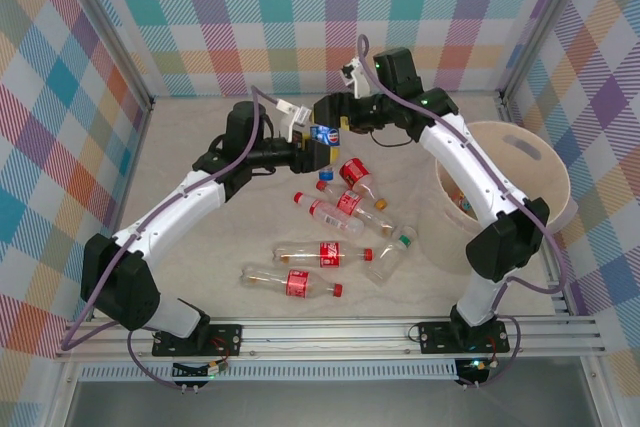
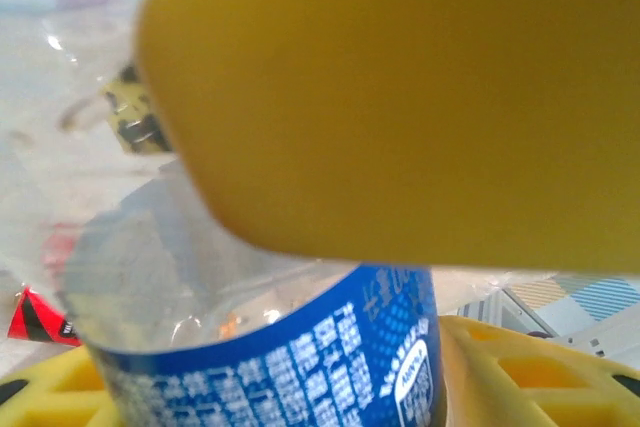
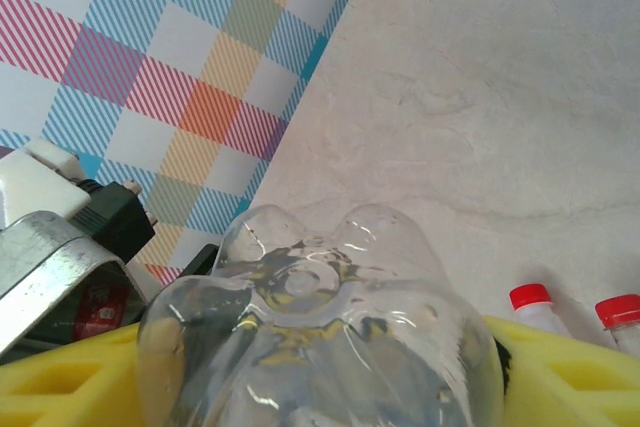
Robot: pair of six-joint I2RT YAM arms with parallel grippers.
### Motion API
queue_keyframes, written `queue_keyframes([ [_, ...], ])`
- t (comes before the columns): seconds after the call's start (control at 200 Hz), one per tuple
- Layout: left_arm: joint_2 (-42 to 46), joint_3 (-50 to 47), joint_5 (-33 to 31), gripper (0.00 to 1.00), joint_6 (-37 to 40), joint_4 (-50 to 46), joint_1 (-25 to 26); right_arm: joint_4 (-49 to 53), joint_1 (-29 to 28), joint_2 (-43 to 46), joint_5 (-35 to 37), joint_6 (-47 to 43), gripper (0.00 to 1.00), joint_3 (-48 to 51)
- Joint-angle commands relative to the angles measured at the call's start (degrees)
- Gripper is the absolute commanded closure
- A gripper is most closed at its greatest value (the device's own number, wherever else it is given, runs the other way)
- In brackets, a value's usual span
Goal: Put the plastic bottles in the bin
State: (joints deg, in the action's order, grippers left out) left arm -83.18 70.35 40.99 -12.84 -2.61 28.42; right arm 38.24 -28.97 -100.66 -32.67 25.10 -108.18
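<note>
Blue-labelled bottle (image 1: pixel 325 134) held above the table (image 1: pixel 200 127) between both claws: left gripper (image 1: pixel 314 151) clamps its labelled body, right gripper (image 1: pixel 333 119) clamps its base end. The bin (image 1: pixel 545 152) stands well apart to the right. Remaining bottles (image 1: pixel 320 253) lie on the table below.

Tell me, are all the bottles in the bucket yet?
Not yet. Something red and orange already sits inside the bin, so a little looks done. The left tool and right tool both grip one blue-labelled bottle above the table. About seven bottles lie there waiting, like the green-capped bottle.
</note>
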Motion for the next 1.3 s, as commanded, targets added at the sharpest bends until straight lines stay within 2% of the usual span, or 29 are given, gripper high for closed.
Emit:
queue_keyframes([
  [0.0, 0.90, 1.86, 2.24, 0.64, -1.75, 4.43, 0.49, -2.11, -0.40, -0.40, -1.52, -0.13, 0.32, -0.77],
  [0.125, 1.32, 1.33, 1.22, 0.56, -1.95, 4.68, 0.45, -2.28, -0.13, 0.02, -0.84, -0.42, 0.37, -0.47],
  [0.175, 1.82, 0.66, -0.11, 0.50, -1.68, 4.79, 0.36, -2.34, 0.13, 0.33, -0.53, -0.46, 0.40, -0.23],
  [0.26, 2.71, -0.77, -2.02, 0.33, -1.87, 5.57, 0.07, -3.21, 0.47, 1.07, 0.03, -0.03, 0.42, 0.46],
  [0.345, 3.19, -1.55, -2.41, 0.09, -2.27, 6.08, -0.12, -3.73, 0.96, 1.76, 0.43, 0.24, 0.43, 0.67],
  [0.4, 3.50, -2.13, -2.63, 0.00, -2.52, 6.20, -0.23, -3.46, 1.56, 2.29, 0.83, 0.22, 0.43, 0.26],
  [0.565, 5.14, -4.51, -4.64, 0.00, -2.68, 6.11, -0.31, -1.12, 4.62, 4.95, 2.58, -0.77, 0.44, -2.02],
  [0.65, 5.63, -5.56, -7.18, 0.00, -2.91, 5.56, -0.40, 5.73, 7.34, 5.89, 6.99, -2.66, 0.44, -6.50],
  [0.715, 5.14, -3.22, -15.98, 0.00, -3.19, -1.04, -0.17, 9.46, 10.76, 7.85, 10.70, -3.66, 0.44, -8.44],
  [0.775, 4.43, 0.40, -26.32, 0.00, -2.64, -10.10, 0.20, 9.71, 14.32, 10.94, 11.01, -3.48, 0.44, -8.38],
  [0.845, 4.63, 2.03, -34.77, 0.00, -2.71, -14.85, 0.32, 12.62, 18.59, 13.96, 12.21, -4.44, 0.45, -10.51],
  [0.99, 3.79, 3.02, -44.50, 0.00, -5.71, -19.78, 0.23, 21.61, 27.93, 18.93, 17.11, -8.31, 0.46, -16.25],
  [1.08, 1.55, 3.28, -50.66, 0.00, -10.39, -23.18, -0.17, 26.58, 31.56, 20.59, 24.85, -12.65, 0.46, -18.21],
  [1.145, 0.05, 1.97, -51.82, 0.00, -13.19, -22.47, -1.19, 31.95, 33.04, 19.88, 30.27, -16.05, 0.46, -20.95],
  [1.205, -1.48, 0.98, -49.17, 0.02, -15.78, -20.32, -2.45, 35.82, 33.74, 19.70, 35.18, -18.51, 0.47, -21.81],
  [1.295, -3.68, 0.15, -46.92, 0.03, -18.64, -16.51, -2.89, 38.09, 34.24, 21.82, 38.13, -20.18, 0.47, -17.92],
])
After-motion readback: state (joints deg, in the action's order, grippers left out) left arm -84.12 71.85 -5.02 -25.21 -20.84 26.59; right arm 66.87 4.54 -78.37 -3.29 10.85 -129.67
